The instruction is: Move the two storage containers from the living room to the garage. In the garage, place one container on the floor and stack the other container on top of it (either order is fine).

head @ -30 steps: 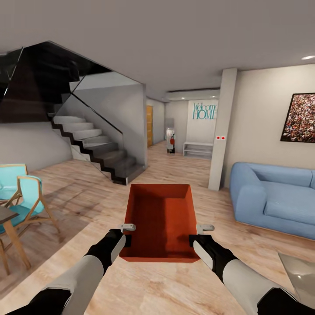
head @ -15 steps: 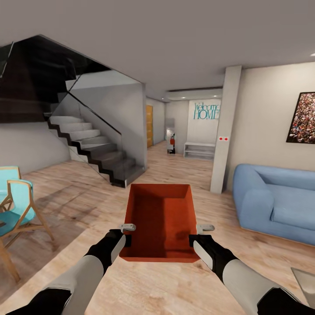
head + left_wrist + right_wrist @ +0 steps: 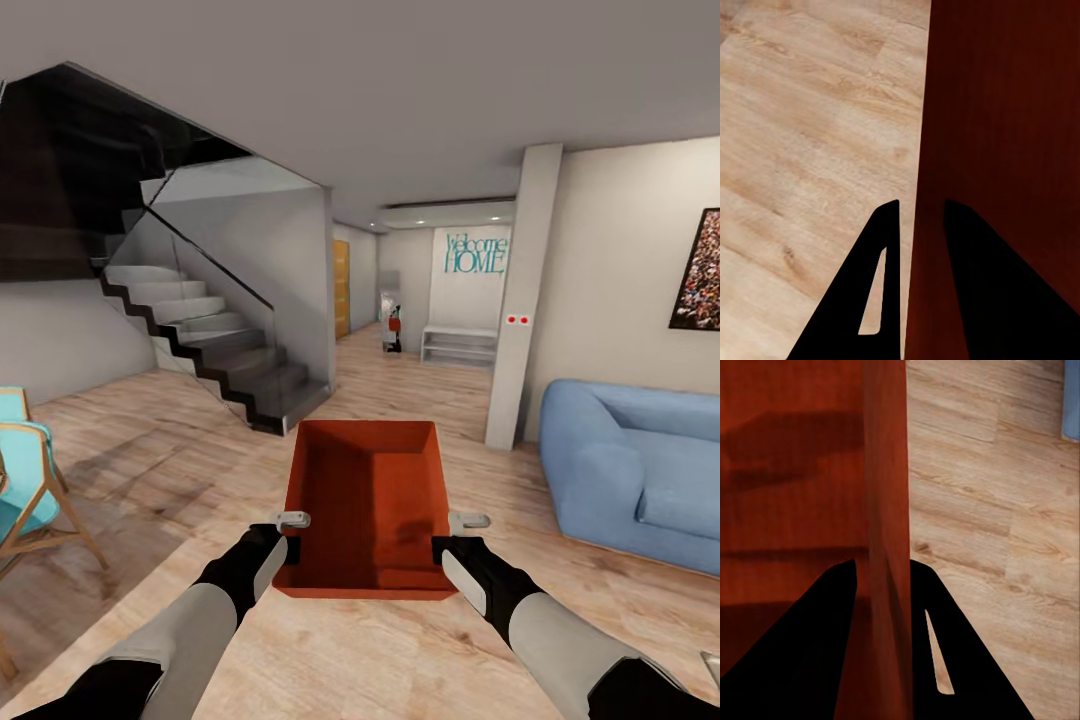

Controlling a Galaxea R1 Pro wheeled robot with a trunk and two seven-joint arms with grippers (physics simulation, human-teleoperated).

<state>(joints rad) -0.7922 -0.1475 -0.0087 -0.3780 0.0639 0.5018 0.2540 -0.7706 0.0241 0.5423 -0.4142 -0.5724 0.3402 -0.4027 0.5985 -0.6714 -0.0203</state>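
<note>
The robot carried one orange-red storage container (image 3: 368, 505) level in front of its trunk, above the living room's wood plank floor (image 3: 180, 470). The left gripper (image 3: 916, 225) pinched the bin's left wall and the right gripper (image 3: 883, 566) pinched its right wall, a finger on each side. Over the past second the blue sofa (image 3: 630, 470) and staircase (image 3: 210, 340) had spread outward while the bin kept its place, suggesting the base was rolling toward the hallway (image 3: 400, 340). The garage remained ahead.

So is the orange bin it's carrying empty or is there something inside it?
Empty. The head view looks down into the storage container and shows only its bare orange-red floor and walls, with shadows and nothing lying inside.
</note>
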